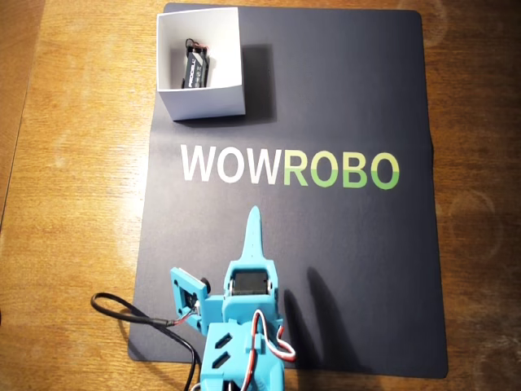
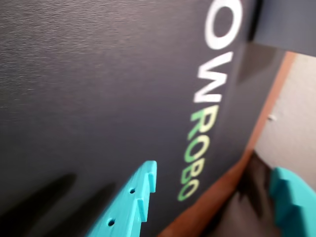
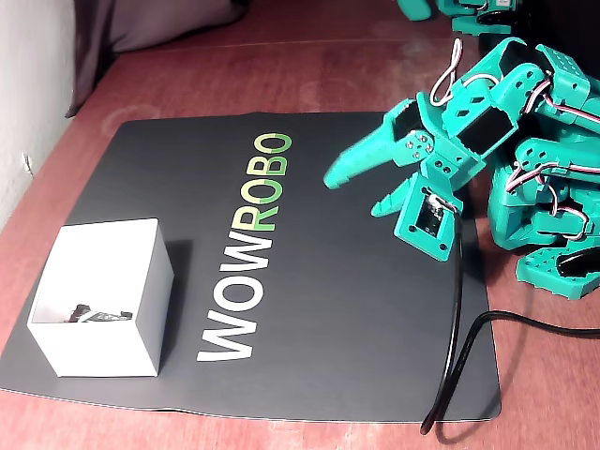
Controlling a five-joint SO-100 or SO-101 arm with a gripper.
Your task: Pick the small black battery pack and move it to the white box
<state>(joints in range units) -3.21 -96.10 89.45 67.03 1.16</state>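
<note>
The small black battery pack lies inside the white box, which stands at the mat's far left corner in the overhead view. In the fixed view the white box is at the near left, and only part of the battery pack shows over its wall. My teal gripper hovers over the mat near the arm's base, well away from the box. Its jaws are open and hold nothing. In the wrist view the gripper shows two spread fingers over the mat's lettering. In the overhead view the gripper points toward the lettering.
A dark mat printed WOWROBO covers the wooden table. A black cable runs along the mat's edge beside the arm. Another teal arm part sits at the right in the fixed view.
</note>
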